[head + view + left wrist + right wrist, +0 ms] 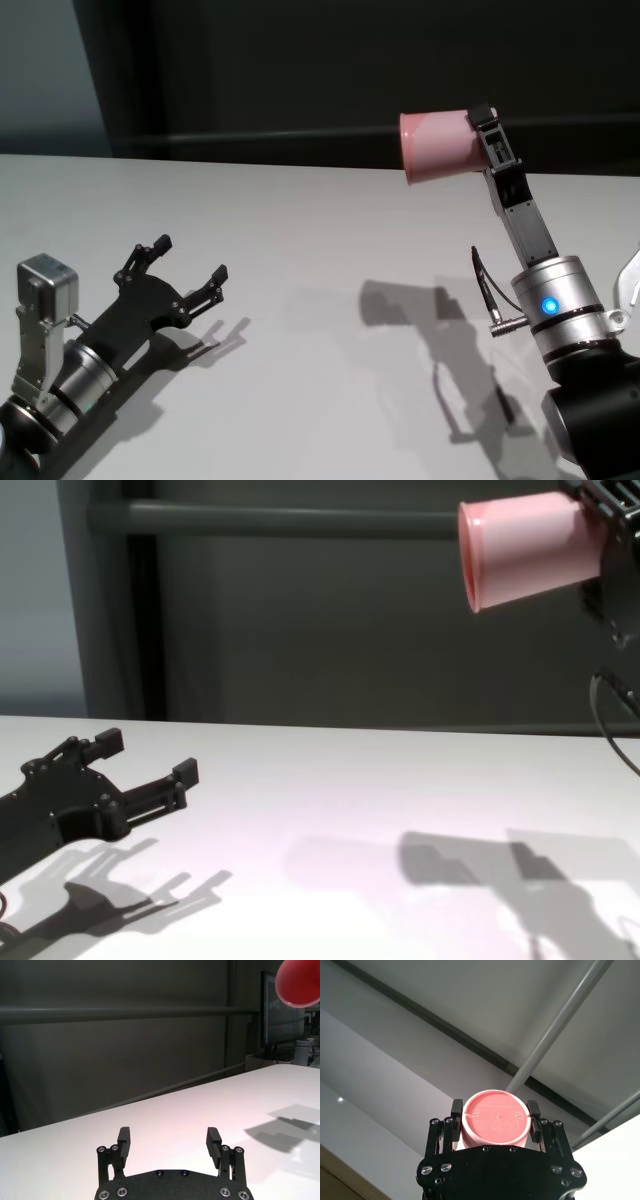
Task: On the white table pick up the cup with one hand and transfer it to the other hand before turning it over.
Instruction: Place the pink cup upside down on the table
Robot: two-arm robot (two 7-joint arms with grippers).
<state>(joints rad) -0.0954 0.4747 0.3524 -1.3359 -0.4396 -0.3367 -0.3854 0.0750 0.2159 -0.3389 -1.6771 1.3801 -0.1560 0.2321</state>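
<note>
Evidently past handover: right claw (487, 128) clamped the cup (437, 145) by its base, high at two o'clock over the bench (300, 250), rim sideways. Left claw (190, 272) lay at eight o'clock, jaws apart, empty. Full inversion looked outstanding.

Only a sliver of the pink cup (298, 982) shows at the left wrist view's corner, while the chest view crops off the right gripper (600, 520) holding it

Your pink cup (440, 145), plain tapered tumbler, lying roughly sideways, rim leftward, high above the white tabletop (300, 250), apparently empty.
</note>
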